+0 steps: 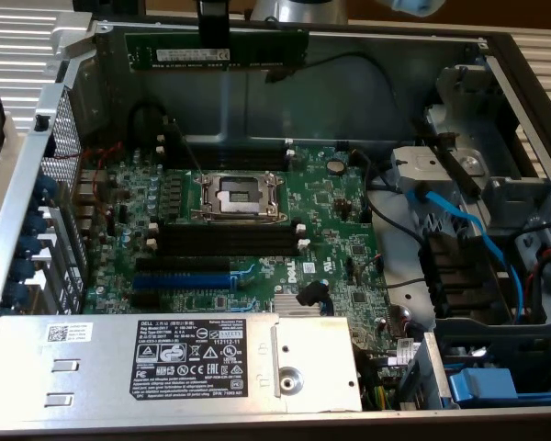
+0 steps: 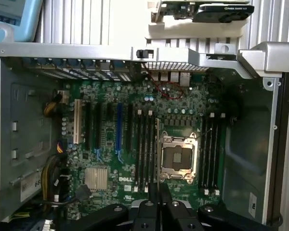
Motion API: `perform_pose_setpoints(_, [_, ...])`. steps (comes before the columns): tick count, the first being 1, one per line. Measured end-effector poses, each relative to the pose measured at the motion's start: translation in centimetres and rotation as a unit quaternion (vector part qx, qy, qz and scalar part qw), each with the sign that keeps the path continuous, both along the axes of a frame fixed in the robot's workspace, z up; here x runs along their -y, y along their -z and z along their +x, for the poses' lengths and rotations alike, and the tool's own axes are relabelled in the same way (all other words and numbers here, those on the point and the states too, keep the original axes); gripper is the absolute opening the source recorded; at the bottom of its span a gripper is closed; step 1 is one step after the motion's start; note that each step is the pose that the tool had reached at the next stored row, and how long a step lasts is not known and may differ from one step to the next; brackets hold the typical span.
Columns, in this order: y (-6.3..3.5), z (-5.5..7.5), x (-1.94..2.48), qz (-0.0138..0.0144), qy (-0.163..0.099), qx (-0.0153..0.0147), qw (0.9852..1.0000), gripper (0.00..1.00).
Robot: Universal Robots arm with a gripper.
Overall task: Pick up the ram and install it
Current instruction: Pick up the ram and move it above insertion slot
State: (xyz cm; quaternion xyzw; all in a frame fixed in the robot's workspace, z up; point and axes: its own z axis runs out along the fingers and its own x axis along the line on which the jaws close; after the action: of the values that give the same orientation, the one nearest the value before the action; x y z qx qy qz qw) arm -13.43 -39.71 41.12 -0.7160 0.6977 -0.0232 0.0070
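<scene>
Top middle of the exterior view, the gripper (image 1: pixel 215 32) is clamped on the ram (image 1: pixel 266 50), holding it level by the case's far wall, well apart from the motherboard (image 1: pixel 257 239) slots.

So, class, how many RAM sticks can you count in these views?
1: the ram, clamped in the gripper above the motherboard. The memory slots look empty; others could be hidden.
</scene>
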Motion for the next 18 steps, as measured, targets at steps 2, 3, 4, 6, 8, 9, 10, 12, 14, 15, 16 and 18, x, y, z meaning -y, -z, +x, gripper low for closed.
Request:
perform_pose_setpoints(2, [-0.02,0.29,-0.01,0.0016,0.000,0.0009,1.0000,0.12])
perform_pose_setpoints(3, [-0.02,0.38,-0.02,0.0018,0.001,0.0010,1.0000,0.12])
perform_pose_setpoints(4, [-0.03,0.41,-0.01,0.0018,0.002,0.0010,1.0000,0.12])
perform_pose_setpoints(6, [-0.01,0.46,-0.01,0.0027,0.008,0.0011,1.0000,0.12])
perform_pose_setpoints(8, [0.01,0.49,-0.02,0.0065,0.015,0.0012,0.9999,0.12])
perform_pose_setpoints(9, [0.01,0.50,-0.02,0.0083,0.018,0.0014,0.9998,0.12])
perform_pose_setpoints(10, [0.01,0.50,-0.02,0.0098,0.021,0.0016,0.9997,0.12])
perform_pose_setpoints(12, [0.03,0.58,-0.03,0.0124,0.026,0.0018,0.9996,0.12])
perform_pose_setpoints(14, [0.07,0.73,-0.06,0.0132,0.029,0.0019,0.9995,0.12])
perform_pose_setpoints(15, [0.09,0.81,-0.09,0.0132,0.030,0.0019,0.9995,0.12])
perform_pose_setpoints(16, [0.12,0.86,-0.17,0.0133,0.031,0.0019,0.9994,0.12])
perform_pose_setpoints(18, [0.17,0.91,-0.40,0.0132,0.031,0.0018,0.9994,0.12])
